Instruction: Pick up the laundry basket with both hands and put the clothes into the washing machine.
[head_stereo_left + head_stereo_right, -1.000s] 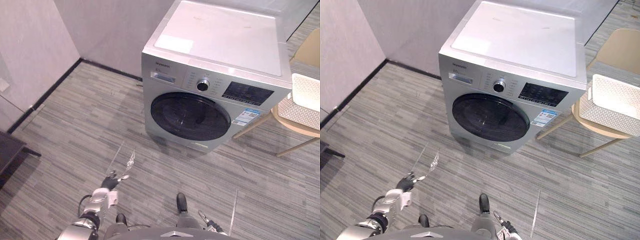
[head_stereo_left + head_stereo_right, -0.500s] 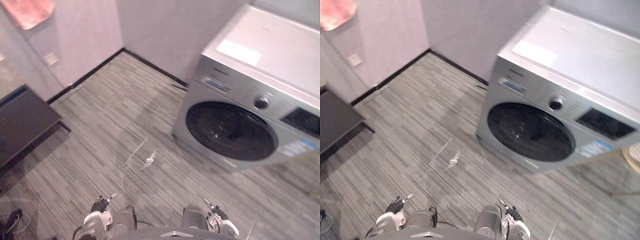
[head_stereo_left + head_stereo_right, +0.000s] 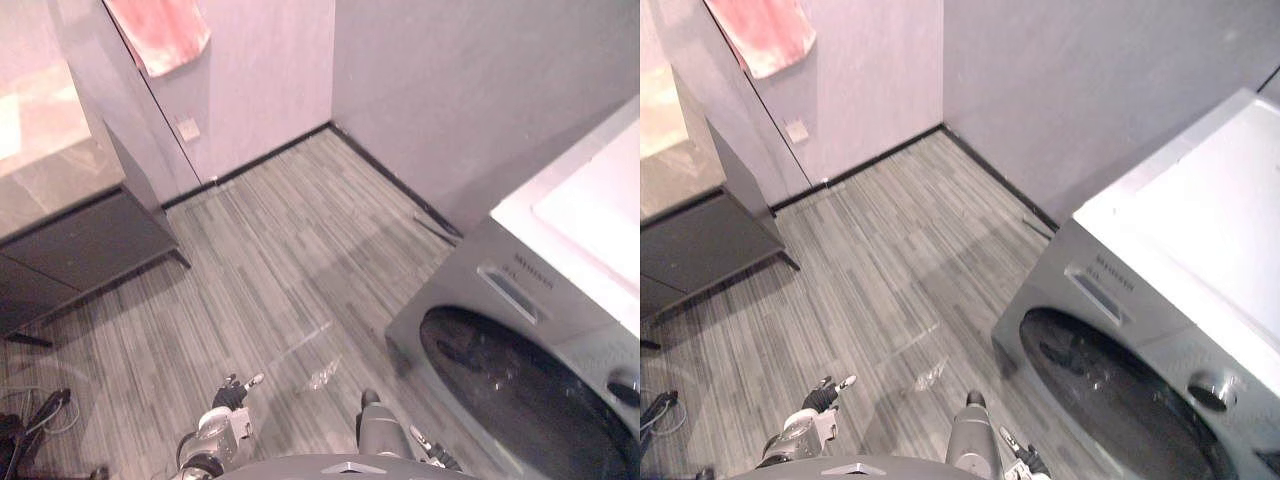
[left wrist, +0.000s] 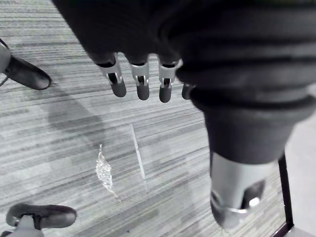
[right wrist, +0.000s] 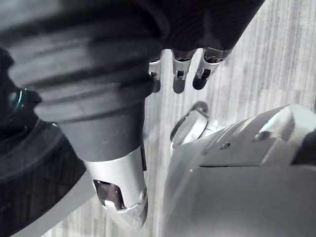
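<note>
Washing machine point(image 3: 1160, 300): where is it from where you stand?

Me: It is at my right, low and close. It sits on the floor point(image 3: 270, 260) with its back near the grey wall point(image 3: 450, 80). The top is white and the front is silver. Its round dark glass door point(image 3: 510, 395) looks closed, with a knob point(image 3: 1207, 390) on the panel above it.

And the room around it?

Me: The floor is grey, laid in long striped planks, and a black skirting point(image 3: 380, 165) runs along the foot of the walls. Two walls meet in a corner ahead of me. At my left a dark low cabinet point(image 3: 80, 250) stands against the wall, with a pale wall socket point(image 3: 187, 128) just beside it. A pink cloth point(image 3: 160, 30) hangs high above that. A small shiny mark point(image 3: 322, 377) lies on the planks between me and the machine.

What do your hands hold?

Me: They hold nothing. My left hand point(image 3: 232, 400) hangs low at my left, above bare planks. Its fingers point(image 4: 140, 81) are slack and nearly straight, with the thumb out to one side. My right hand point(image 5: 121, 187) hangs at my right side, its fingers point(image 5: 178, 79) loose in a row too. Only my left hand is well apart from the machine; my right is close to its front.
</note>
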You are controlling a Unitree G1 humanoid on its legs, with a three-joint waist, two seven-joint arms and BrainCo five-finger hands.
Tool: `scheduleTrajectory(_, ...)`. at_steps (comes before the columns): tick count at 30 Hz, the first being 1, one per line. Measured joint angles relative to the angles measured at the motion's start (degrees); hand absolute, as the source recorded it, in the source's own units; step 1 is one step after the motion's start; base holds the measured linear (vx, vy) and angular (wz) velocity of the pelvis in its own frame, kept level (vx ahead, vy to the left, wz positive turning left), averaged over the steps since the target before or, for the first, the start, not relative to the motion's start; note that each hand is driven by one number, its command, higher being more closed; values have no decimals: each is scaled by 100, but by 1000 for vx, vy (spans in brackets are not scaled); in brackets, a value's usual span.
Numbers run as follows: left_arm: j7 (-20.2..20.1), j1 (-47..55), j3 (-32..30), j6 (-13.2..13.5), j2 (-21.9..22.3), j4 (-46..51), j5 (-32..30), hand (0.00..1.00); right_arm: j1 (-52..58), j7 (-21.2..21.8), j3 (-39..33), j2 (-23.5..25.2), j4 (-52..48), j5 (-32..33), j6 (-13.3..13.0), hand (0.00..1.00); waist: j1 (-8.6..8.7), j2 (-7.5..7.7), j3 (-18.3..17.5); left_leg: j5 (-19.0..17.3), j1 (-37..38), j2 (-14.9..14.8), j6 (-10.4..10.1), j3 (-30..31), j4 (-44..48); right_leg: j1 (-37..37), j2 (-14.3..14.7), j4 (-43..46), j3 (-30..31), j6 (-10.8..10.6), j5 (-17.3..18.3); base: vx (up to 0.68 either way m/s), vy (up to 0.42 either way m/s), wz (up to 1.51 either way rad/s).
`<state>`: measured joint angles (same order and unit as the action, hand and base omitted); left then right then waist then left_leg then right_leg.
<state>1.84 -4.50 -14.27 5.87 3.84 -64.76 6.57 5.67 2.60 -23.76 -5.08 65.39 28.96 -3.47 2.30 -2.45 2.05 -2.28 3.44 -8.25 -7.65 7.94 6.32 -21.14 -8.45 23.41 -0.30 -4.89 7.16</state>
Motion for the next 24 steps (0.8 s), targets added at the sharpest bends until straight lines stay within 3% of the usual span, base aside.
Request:
scheduleTrajectory(2,19,-40,-18,10,-24,12,110,0,-56,-9,-3,-7,147,-43,9,0,68,90,-39,339,-302,-100,-104,-201,595,425,50,-298,-337,128,90,278,-303,82)
scheduleTrajectory(3,30,-7,-106,8,-52,5,192,0,-86,-10,2,14,160,-37,12,0,92,211,36,505,-529,-275,-50,-607,1169,801,81,-497,-617,224,106,240,-288,83)
scheduleTrajectory(4,34,20,-152,7,-73,8,217,0,-135,-11,3,19,166,-33,11,0,96,213,38,629,-607,-373,33,-841,1419,974,101,-562,-754,275,129,224,-294,88)
scheduleTrajectory(5,37,115,-160,6,-113,14,212,0,-142,-14,8,-2,212,-19,-14,0,110,312,36,810,-767,-550,214,-1201,1824,1268,136,-661,-1024,355,160,153,-233,74)
scheduleTrajectory(7,25,251,-158,-16,-101,13,193,0,-209,-27,-6,-136,287,2,-37,0,100,280,20,868,-1095,-644,323,-1420,2358,1535,156,-691,-1360,405,182,134,-163,96)
scheduleTrajectory(9,2,393,-173,-21,-95,68,163,0,-254,-45,-20,-282,254,62,-111,0,87,231,49,616,-1363,-625,251,-1413,2669,1744,168,-638,-1426,458,214,107,-46,115)
scheduleTrajectory(10,-14,400,-196,-22,-98,78,162,0,-258,-64,-17,-293,193,106,-142,0,36,159,53,286,-1506,-473,237,-1482,2686,1822,169,-593,-1484,459,219,36,59,93)
scheduleTrajectory(13,-28,426,-236,-39,-176,44,76,0,-253,-52,10,-141,46,108,-133,0,12,130,31,133,-1388,-238,344,-1706,1960,1895,188,-468,-1404,385,272,0,83,130)
scheduleTrajectory(14,-69,414,-245,-52,-189,59,-12,0,-258,-46,64,25,35,114,-127,0,38,141,42,122,-1054,-53,356,-1822,977,1887,155,-531,-1144,318,314,-28,139,130)
scheduleTrajectory(16,-80,422,-311,-85,-153,59,-54,0,-319,-42,204,115,39,116,-118,0,-48,64,58,3,-863,56,266,-1866,126,1836,177,-582,-999,155,570,-85,169,115)
scheduleTrajectory(17,-72,411,-416,-104,-234,136,-66,0,-450,-36,280,160,50,113,-121,0,-109,206,177,76,-864,212,290,-1847,-8,1803,87,-575,-866,179,672,-144,137,46)
scheduleTrajectory(20,-63,757,-714,-111,-338,100,-60,0,-549,-30,556,259,38,105,-140,0,-168,321,132,177,-566,317,344,-2071,-298,1848,31,-660,-530,193,650,-84,71,-29)
scheduleTrajectory(22,-70,774,-726,-108,-334,78,-68,0,-522,-23,554,264,39,98,-134,0,-146,321,-15,209,-532,387,378,-2097,-411,1833,-23,-732,-490,124,631,-15,72,-20)
scheduleTrajectory(24,-71,736,-673,-103,-374,63,-66,0,-429,-21,555,272,28,74,-131,0,-144,414,-95,206,-522,521,437,-2112,-458,1799,-151,-686,-486,-2,708,31,67,7)
